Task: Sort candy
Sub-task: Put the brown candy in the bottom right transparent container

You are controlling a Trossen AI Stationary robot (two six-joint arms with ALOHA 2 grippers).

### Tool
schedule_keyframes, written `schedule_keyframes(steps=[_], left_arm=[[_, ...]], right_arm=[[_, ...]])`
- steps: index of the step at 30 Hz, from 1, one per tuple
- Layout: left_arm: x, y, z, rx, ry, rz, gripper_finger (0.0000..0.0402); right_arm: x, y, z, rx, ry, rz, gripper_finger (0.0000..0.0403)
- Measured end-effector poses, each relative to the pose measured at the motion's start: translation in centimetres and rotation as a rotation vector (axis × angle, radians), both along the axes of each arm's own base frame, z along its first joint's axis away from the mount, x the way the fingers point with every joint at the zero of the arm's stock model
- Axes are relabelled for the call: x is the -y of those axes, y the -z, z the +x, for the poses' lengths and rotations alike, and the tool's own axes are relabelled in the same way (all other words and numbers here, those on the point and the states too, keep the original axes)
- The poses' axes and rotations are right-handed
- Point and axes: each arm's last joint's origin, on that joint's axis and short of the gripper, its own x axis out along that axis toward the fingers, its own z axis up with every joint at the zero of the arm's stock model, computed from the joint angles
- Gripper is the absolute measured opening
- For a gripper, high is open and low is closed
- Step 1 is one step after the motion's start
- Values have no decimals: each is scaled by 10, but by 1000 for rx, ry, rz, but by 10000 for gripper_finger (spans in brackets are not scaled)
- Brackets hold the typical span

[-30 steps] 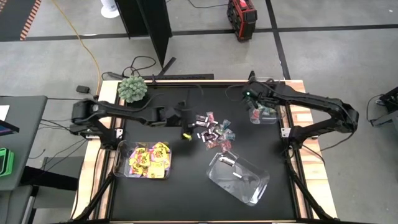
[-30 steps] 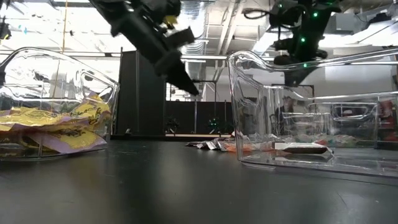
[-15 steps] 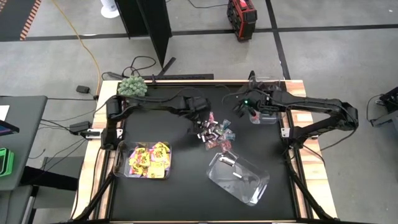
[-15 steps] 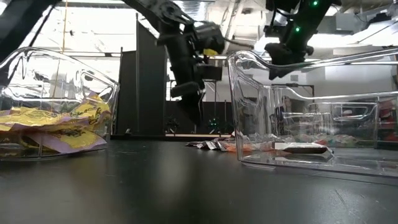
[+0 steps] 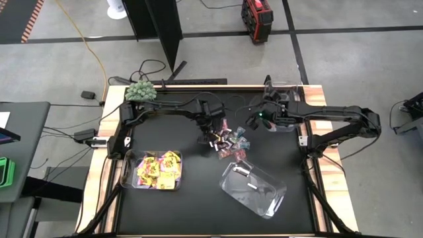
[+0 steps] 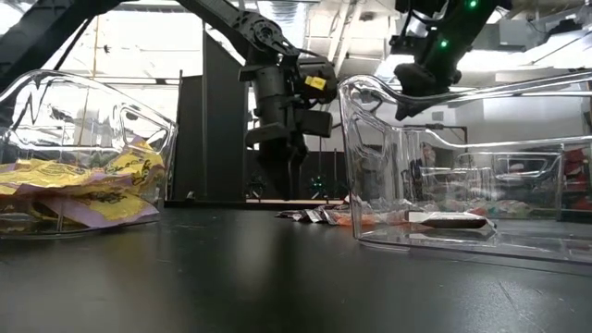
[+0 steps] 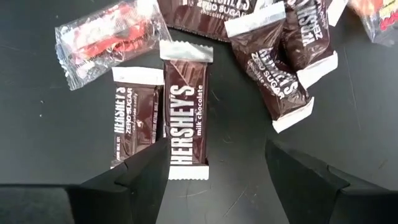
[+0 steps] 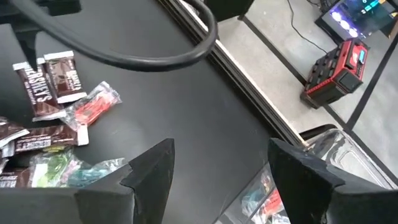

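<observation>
The left gripper (image 7: 211,171) has come down and now hangs open over a dark brown foil-wrapped chocolate mini bar (image 7: 187,112) in the loose candy pile mid-counter, likely its next pick. The right gripper (image 8: 214,168), open too, has drifted from its clear plastic bin (image 5: 283,123) toward that pile.

Bright overhead light, low view backlit

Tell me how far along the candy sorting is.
Partly done: yellow packets fill one clear plastic bin, one dark bar lies in the tilted clear bin. Left gripper, jaws open, hovers over a Hershey's bar. The mixed pile of sweets remains.
</observation>
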Motion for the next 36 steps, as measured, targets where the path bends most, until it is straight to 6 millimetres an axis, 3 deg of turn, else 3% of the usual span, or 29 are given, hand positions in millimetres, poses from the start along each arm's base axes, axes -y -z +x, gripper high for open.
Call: schedule_keyframes(steps=[15,27,36], left_arm=[[-3,27,9,-29,-66,-19,253],[-1,30,6,-65,-71,-57,252],[-13,30,5,-44,-148,-49,186]], right_arm=[[0,-2,2,25,-3,-8,274],[0,-2,2,32,-2,-10,274],[-1,-2,3,32,-7,-9,274]])
